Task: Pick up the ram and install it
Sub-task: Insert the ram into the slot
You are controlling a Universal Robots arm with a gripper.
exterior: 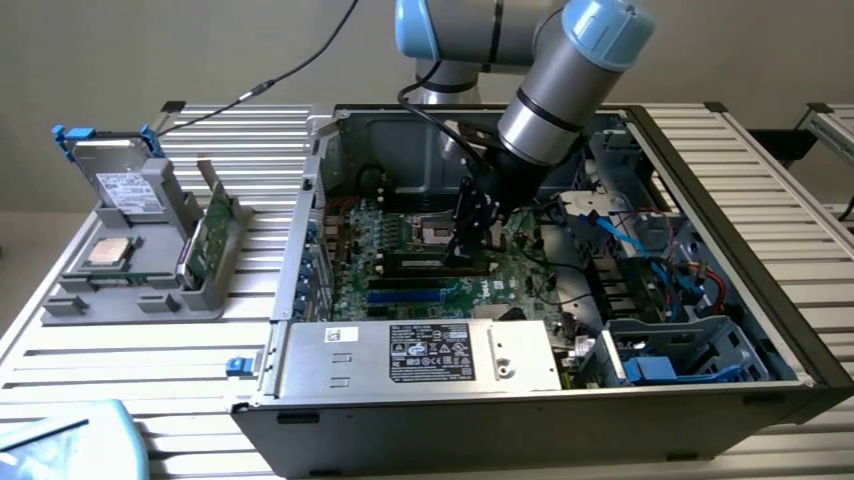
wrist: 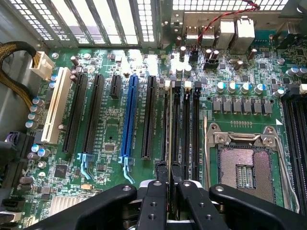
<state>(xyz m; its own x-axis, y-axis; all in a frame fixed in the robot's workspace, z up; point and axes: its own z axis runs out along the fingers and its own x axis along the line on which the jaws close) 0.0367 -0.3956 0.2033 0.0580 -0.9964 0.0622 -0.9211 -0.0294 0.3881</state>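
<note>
At the exterior view's left, a grey plastic rack [exterior: 80, 300] is standing well apart from the boxy steel case [exterior: 534, 430]. Inside, the gripper [exterior: 463, 250] is pinching the thin ram [wrist: 169, 136] between narrow fingers, edge-on over long black slots [wrist: 194, 129], with the case walls staying clear.

On my screens the broad motherboard [wrist: 230, 76] is deep green, speckled with silver solder dots and small black chips. Across it run long black plastic slots [wrist: 79, 112], one bright blue slot [wrist: 129, 115] and one cream-white slot [wrist: 56, 112]. The black metal gripper [wrist: 169, 167] is dotted with silver screw heads, and the thin ram stick [wrist: 169, 143] in it shows me a pale yellowish edge. A red-and-black twisted wire [wrist: 230, 12] has a candy-stripe look. In the exterior view I see the silver-grey robot arm [exterior: 561, 110] with light-blue joint caps, the black computer case [exterior: 534, 430] and the silver table [exterior: 134, 350], ribbed in even stripes.
</note>
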